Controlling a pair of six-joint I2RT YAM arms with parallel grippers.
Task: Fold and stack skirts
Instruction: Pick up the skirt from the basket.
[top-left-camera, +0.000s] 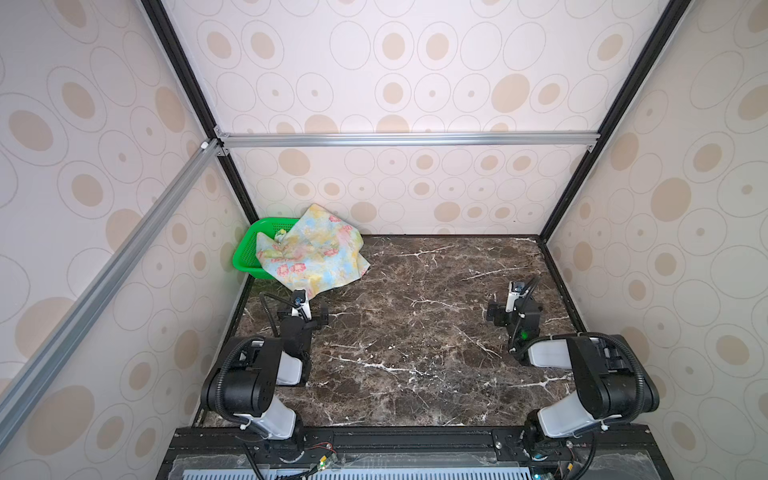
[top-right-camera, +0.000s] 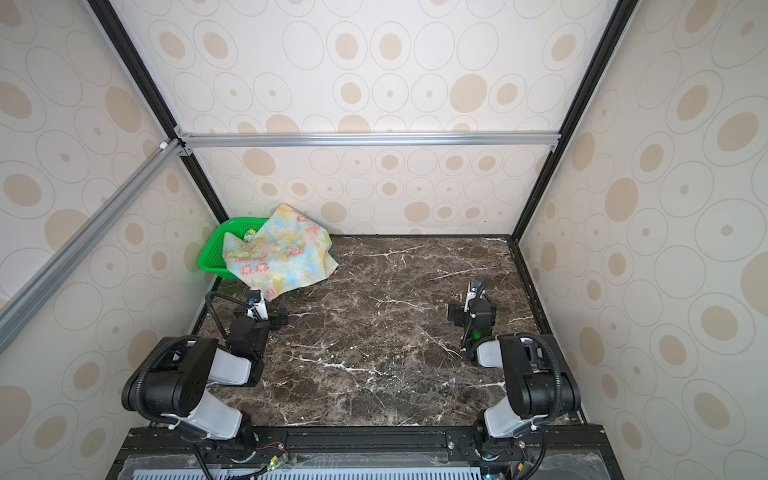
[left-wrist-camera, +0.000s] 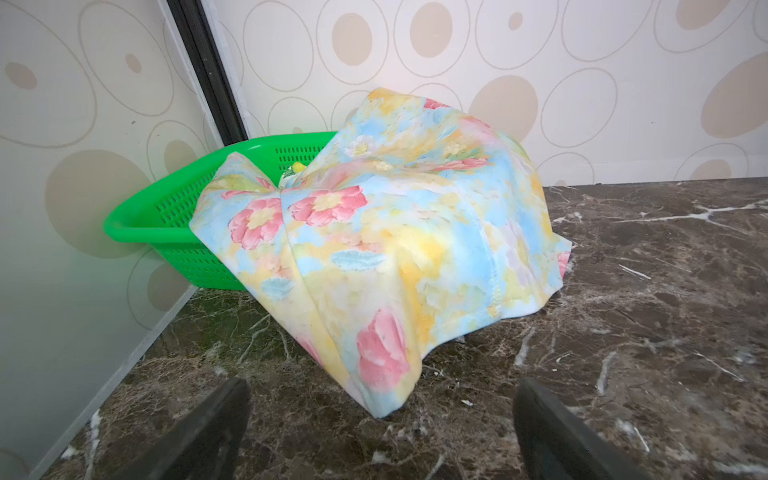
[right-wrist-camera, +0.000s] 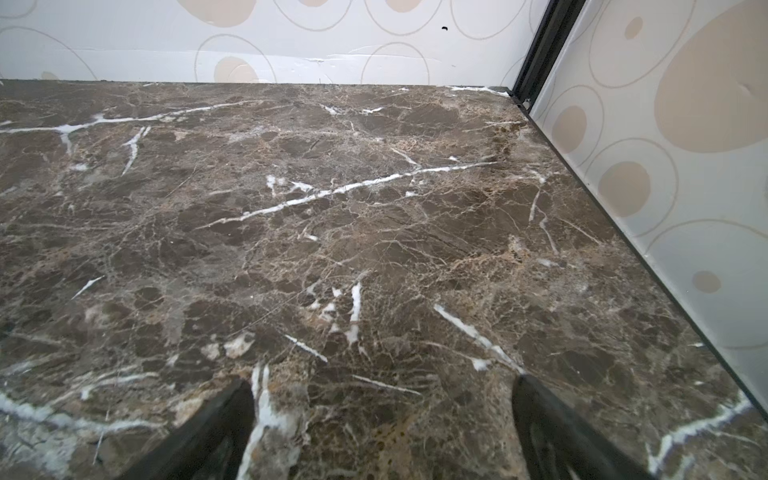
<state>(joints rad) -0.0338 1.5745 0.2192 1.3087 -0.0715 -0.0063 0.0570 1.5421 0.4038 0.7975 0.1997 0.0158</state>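
Note:
A pastel blue-yellow skirt with pink flowers (top-left-camera: 312, 253) (top-right-camera: 282, 253) (left-wrist-camera: 395, 232) lies crumpled over the green basket (top-left-camera: 243, 254) (left-wrist-camera: 166, 216) in the far left corner, and its lower corner hangs down onto the marble table. Inside the basket, a scrap of cream cloth with a yellow-and-green print (left-wrist-camera: 294, 169) peeks out from under it. My left gripper (top-left-camera: 306, 312) (left-wrist-camera: 382, 399) hovers open just in front of the skirt's low corner without touching it. My right gripper (top-left-camera: 513, 308) (right-wrist-camera: 384, 395) is open over bare marble near the right wall, holding nothing.
The dark marble table (top-left-camera: 415, 316) is boxed in by patterned walls on the left, back and right. The basket is wedged against the left wall and the black corner post (left-wrist-camera: 208, 70). A black rail (top-left-camera: 395, 440) runs along the front edge.

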